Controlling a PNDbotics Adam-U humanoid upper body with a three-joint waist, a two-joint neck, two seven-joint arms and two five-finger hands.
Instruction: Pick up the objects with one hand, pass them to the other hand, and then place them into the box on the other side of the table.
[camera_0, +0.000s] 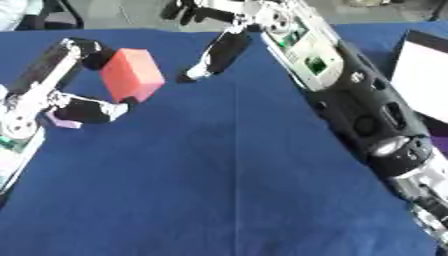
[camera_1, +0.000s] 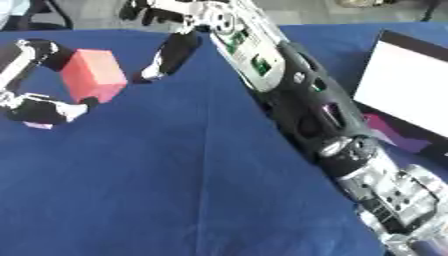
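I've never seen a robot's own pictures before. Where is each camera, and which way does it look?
Left eye view: in the head, looking down at the blue table; left robot hand holds a red block, right robot hand reaches toward it.
Right eye view: beside it in the head, same downward look; shows more of the white box.
Shared: both arms, block, table.

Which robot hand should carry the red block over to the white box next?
Probably the right hand: the left hand holds the red block at the blue table's far left, while the white box sits on the right arm's side.
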